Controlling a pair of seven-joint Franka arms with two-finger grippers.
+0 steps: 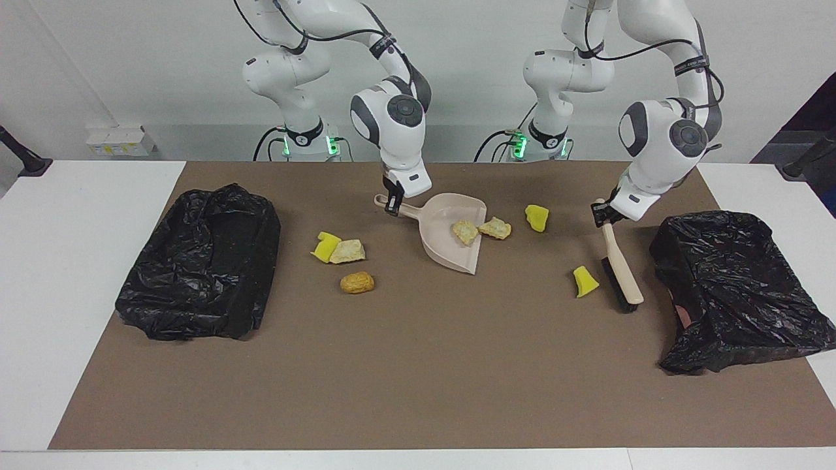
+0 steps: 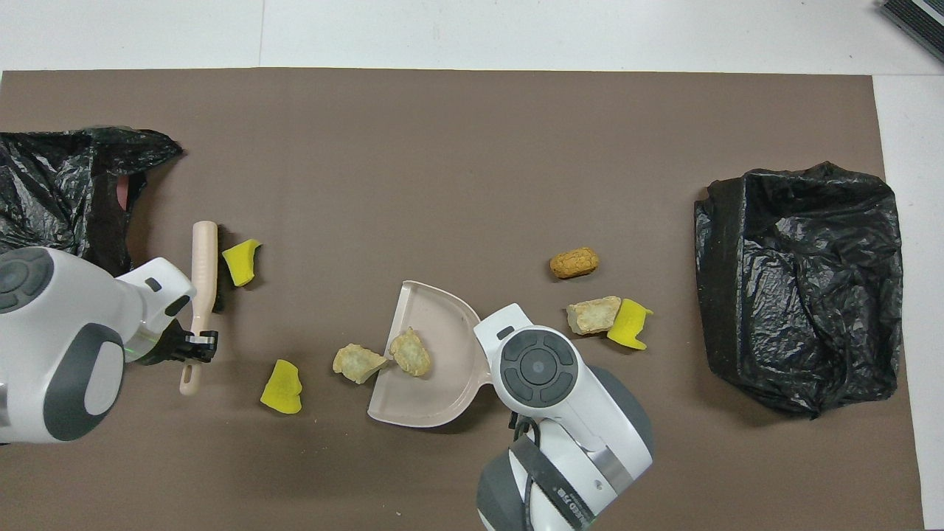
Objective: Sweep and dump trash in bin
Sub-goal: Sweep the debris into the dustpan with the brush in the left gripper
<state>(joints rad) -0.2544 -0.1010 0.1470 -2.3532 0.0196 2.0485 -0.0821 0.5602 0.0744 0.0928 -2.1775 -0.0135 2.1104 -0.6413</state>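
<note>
Seven trash lumps [image 1: 357, 282], two bins [image 1: 202, 274]

The worktop [image 1: 418, 391] is viewed from high across it, facing the robots, and again steeply from above their own end, looking forward; the brown mat [image 2: 472, 147] is shared, half a turn apart.

We see a white counter [image 1: 78, 261] almost wholly covered by a brown mat [image 1: 418, 365], which leaves bare white strips at both ends and along the edge farthest from the robots. Toward the right arm's end, a small white box [image 1: 121, 141] with yellow labels sits against the wall [image 1: 130, 65], near a black post [image 1: 23, 156] standing at the counter's corner. We spot a second dark post [image 1: 806, 160] at the left arm's end, and a dark ribbed object [image 2: 914, 18] at the far corner.
</note>
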